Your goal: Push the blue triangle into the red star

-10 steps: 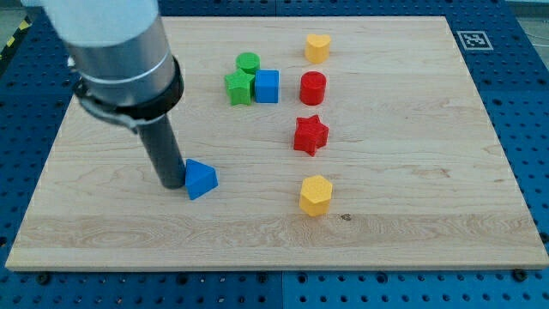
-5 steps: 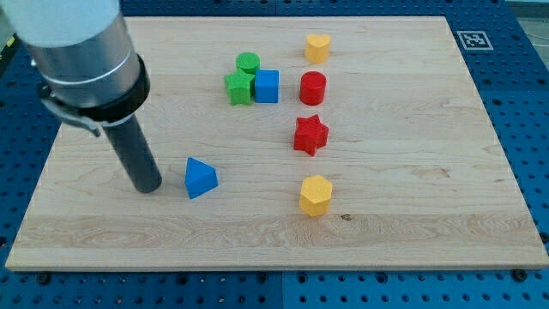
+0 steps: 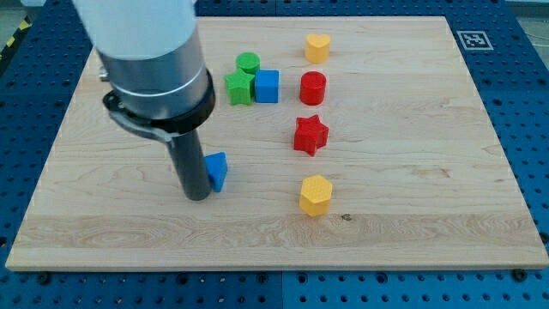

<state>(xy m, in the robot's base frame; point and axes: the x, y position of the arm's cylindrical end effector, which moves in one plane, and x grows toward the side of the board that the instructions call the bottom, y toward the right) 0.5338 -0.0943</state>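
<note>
The blue triangle (image 3: 218,169) lies on the wooden board (image 3: 412,172), left of centre. My tip (image 3: 197,196) rests on the board against the triangle's lower left side, and the rod hides part of the block. The red star (image 3: 310,135) sits to the view's right of the triangle and a little higher, well apart from it.
A green cylinder (image 3: 248,62), a green star (image 3: 239,87) and a blue cube (image 3: 268,86) cluster near the view's top. A red cylinder (image 3: 313,87) stands above the red star. A yellow block (image 3: 317,47) sits at the top, a yellow hexagon (image 3: 315,195) below the star.
My tip swung out to the left and then came back right against the blue triangle. The triangle has shifted slightly right and up and turned.
</note>
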